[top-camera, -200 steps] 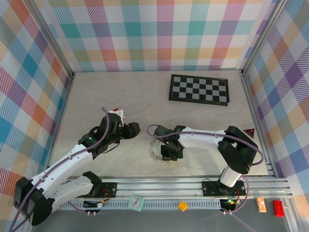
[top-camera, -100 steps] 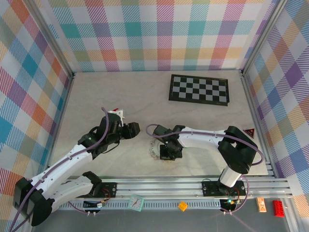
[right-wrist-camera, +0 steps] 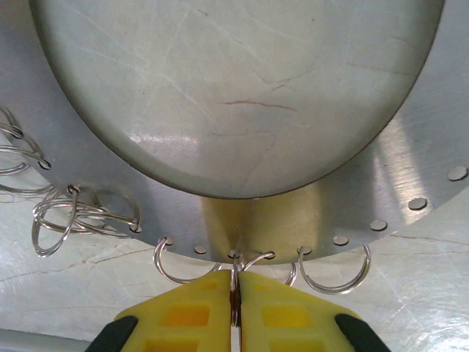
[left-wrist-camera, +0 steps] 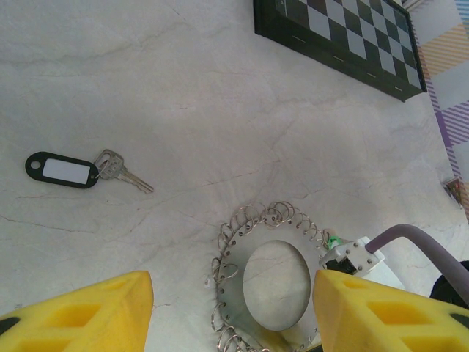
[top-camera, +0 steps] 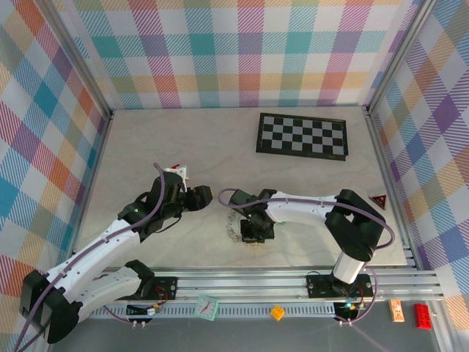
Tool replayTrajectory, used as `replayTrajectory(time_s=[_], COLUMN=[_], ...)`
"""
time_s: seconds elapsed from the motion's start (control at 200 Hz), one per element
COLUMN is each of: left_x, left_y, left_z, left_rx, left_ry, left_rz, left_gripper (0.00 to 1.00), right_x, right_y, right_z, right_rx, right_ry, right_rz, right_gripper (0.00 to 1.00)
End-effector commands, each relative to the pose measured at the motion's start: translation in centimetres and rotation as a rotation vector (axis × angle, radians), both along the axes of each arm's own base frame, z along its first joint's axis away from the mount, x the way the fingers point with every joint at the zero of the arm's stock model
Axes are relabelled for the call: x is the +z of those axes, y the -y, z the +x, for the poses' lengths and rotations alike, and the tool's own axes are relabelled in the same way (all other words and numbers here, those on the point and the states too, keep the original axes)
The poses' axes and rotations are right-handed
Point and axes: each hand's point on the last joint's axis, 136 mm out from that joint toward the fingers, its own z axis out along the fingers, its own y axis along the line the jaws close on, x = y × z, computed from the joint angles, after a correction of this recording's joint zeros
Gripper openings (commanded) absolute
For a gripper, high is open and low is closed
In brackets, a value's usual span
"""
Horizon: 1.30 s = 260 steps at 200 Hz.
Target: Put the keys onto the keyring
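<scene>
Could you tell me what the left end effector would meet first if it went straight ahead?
Probably the keyring, which lies right ahead of the left end effector, between its open jaws, though depth is unclear.

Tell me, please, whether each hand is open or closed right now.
Left hand: open, empty.
Right hand: closed on the keyring at its rim.

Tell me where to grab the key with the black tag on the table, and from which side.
Probably best the black tag, from straight above, closing across its narrow width. The key lies flat on the table, its blade thin and low, while the tag is the broader part, with bare table all round it.
</scene>
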Motion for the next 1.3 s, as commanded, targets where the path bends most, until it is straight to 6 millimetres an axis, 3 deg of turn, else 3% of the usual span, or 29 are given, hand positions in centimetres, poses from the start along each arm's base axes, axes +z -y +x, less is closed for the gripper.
replayTrajectory(time_s=[0.0, 0.175, 0.31, 0.535, 0.69, 0.815, 0.94, 1.105, 1.295], left_x=[-0.1, 0.0, 0.9, 4.8, 7.1, 8.4, 10.2, 9.8, 8.0], left_y=[-0.4, -0.4, -0.6, -1.0, -0.2, 0.8, 2.0, 4.1, 7.0], left_z=[-0.2, -0.2, 0.0, 0.7, 1.3, 2.1, 3.0, 4.2, 3.2], left_rx=[0.002, 0.003, -0.005, -0.063, -0.130, -0.178, -0.218, -0.320, -0.508], left_ry=[0.009, 0.013, 0.057, 0.248, 0.416, 0.533, 0.656, 0.705, 0.697], left_rz=[0.007, 0.011, 0.028, 0.096, 0.119, 0.106, 0.065, 0.044, -0.020], left_gripper=[0.59, 0.59, 0.59, 0.60, 0.55, 0.54, 0.54, 0.51, 0.45], right_x=[0.0, 0.6, 1.9, 6.1, 9.0, 12.8, 15.1, 16.4, 16.7], right_y=[0.3, 0.6, 0.7, 0.9, 1.3, 0.3, -0.7, -1.2, -1.3], right_z=[-0.2, -0.1, 0.3, 2.4, 4.3, 6.0, 7.1, 7.4, 7.3], right_rx=[0.015, 0.018, 0.036, 0.080, 0.186, 0.307, 0.430, 0.548, 0.666], right_ry=[-0.009, 0.005, 0.050, 0.287, 0.480, 0.676, 0.822, 0.858, 0.828], right_rz=[-0.032, -0.044, -0.025, 0.115, 0.143, 0.214, 0.333, 0.500, 0.656], right_gripper=[0.09, 0.00, 0.00, 0.00, 0.00, 0.00, 0.00, 0.00, 0.00])
